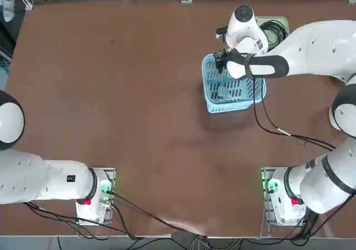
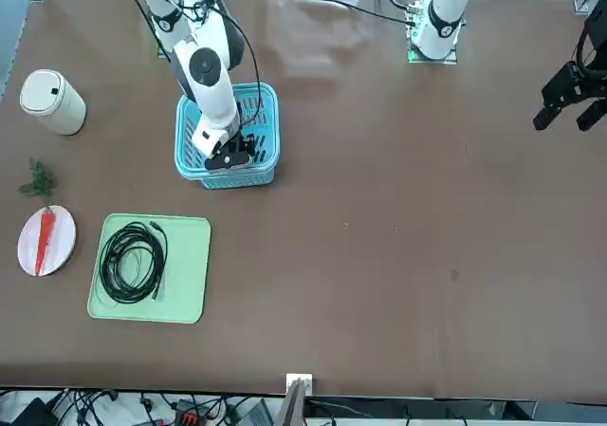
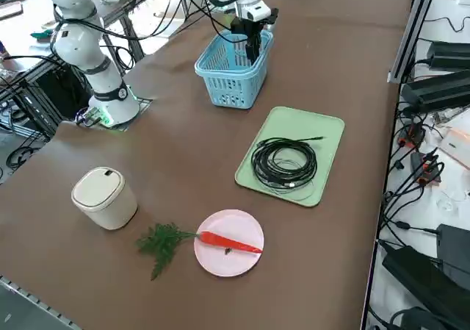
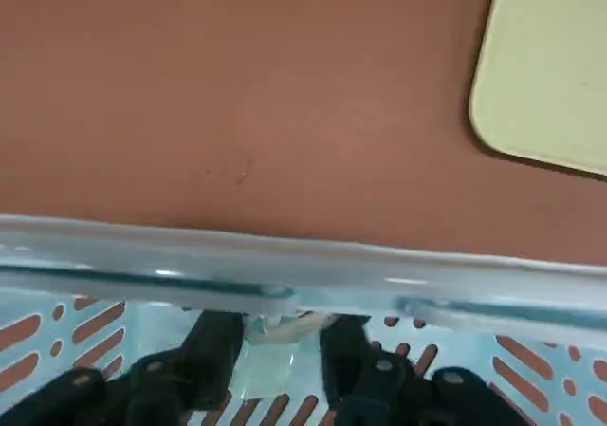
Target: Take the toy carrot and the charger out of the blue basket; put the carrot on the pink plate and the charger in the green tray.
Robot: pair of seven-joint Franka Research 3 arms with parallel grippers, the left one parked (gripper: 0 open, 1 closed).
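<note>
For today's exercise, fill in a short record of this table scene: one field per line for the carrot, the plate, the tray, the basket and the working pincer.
toy carrot: lying on the pink plate, leafy tuft hanging off onto the table
green tray: holds a black coiled cable, no charger in it
blue basket: beside the tray, upright
right pincer: lowered inside the basket, fingers either side of a pale object

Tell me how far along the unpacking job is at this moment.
Done: the red-orange toy carrot lies on the round pink plate. In hand: the right gripper is down in the slatted light blue basket, fingers around something whitish, probably the charger. Left: moving it to the pale green tray, which holds only a black coiled cable.
</note>
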